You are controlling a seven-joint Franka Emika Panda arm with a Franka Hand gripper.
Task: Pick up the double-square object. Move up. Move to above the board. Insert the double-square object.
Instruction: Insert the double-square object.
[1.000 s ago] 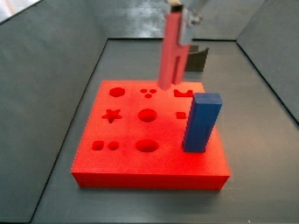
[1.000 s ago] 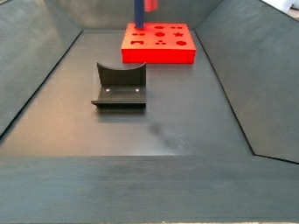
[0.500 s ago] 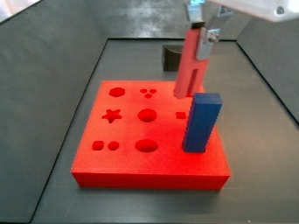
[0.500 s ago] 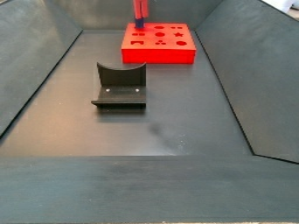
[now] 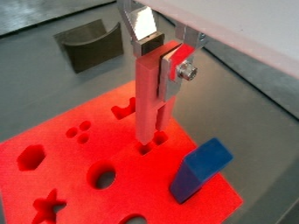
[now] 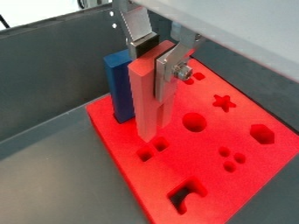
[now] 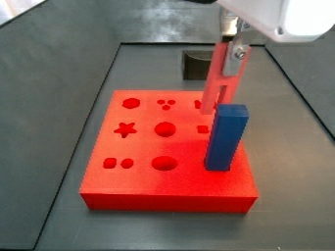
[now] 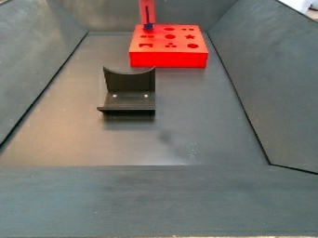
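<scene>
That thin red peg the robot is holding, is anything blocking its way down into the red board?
Nothing visible blocks it. The gripper holds the red peg upright, its lower end still a little above a pair of small holes in the board. The blue block stands close beside the peg, but not under it.

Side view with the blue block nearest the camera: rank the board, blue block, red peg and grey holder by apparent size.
1. Board
2. Blue block
3. Double-square object, clamped in the gripper above the board
4. Fixture, far back and mostly hidden: unsure

Even, diffuse light is seen in all views, and soft shadows are cast. Pale glare is seen on the grey tabletop (image 8: 174, 139). The gripper (image 5: 155, 66) above the board (image 5: 70, 162) is rendered softly in both wrist views.
</scene>
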